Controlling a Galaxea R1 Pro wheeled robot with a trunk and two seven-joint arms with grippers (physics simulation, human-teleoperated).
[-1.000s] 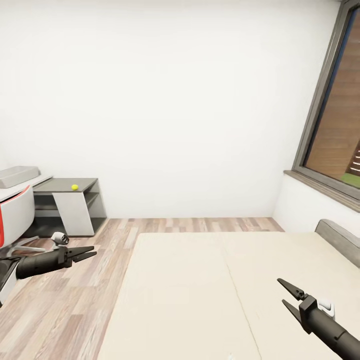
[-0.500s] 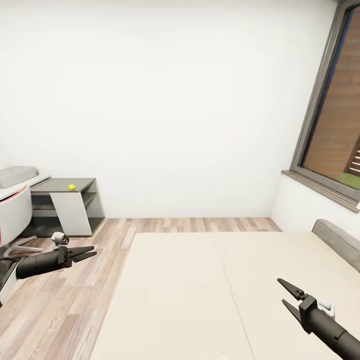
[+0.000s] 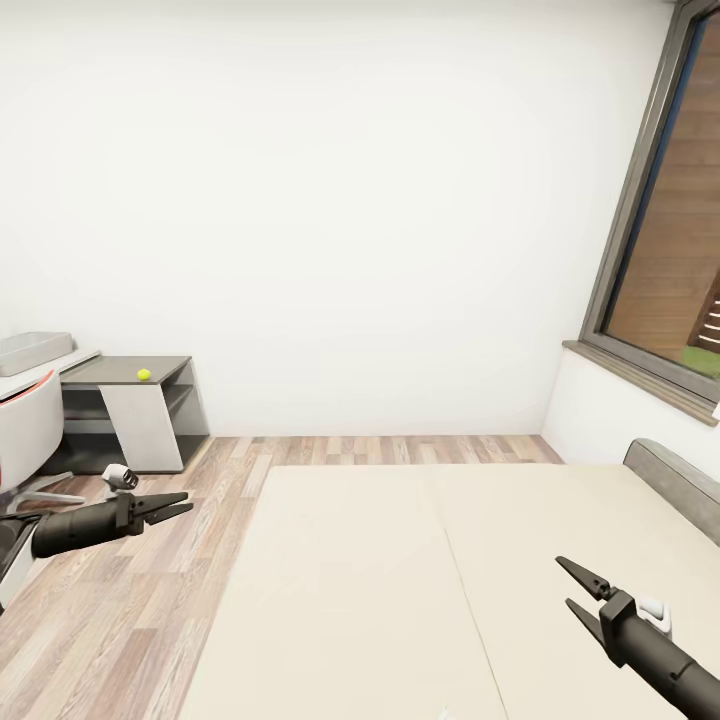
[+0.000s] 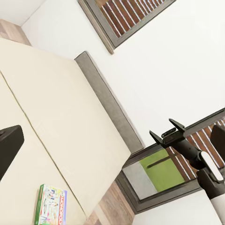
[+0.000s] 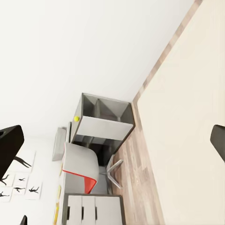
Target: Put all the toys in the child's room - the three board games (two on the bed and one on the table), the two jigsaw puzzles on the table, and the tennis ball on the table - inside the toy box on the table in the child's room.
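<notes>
Your head view looks across the bed, a wide cream mattress with a smooth matte top and a seam down its middle; its near-left edge runs from 12 toward 7 o'clock, and a grey padded frame rises at 3 o'clock. Between that edge and the worktop lies an open strip of wood plank floor, bare up to the white wall.

The worktop sits at 9 o'clock: a dark grey corner section with open shelves. The small yellow-green tennis ball rests on it, and the light grey toy box, with its sloping sides, stands further left on the pale top. A white chair with a red stripe stands in front.

Your left gripper hovers over the floor, jaws parted. Your right gripper hangs over the mattress at 5 o'clock, jaws apart, holding nothing.

In the left wrist view, a flat board game with a green edge lies on the mattress near its edge.
</notes>
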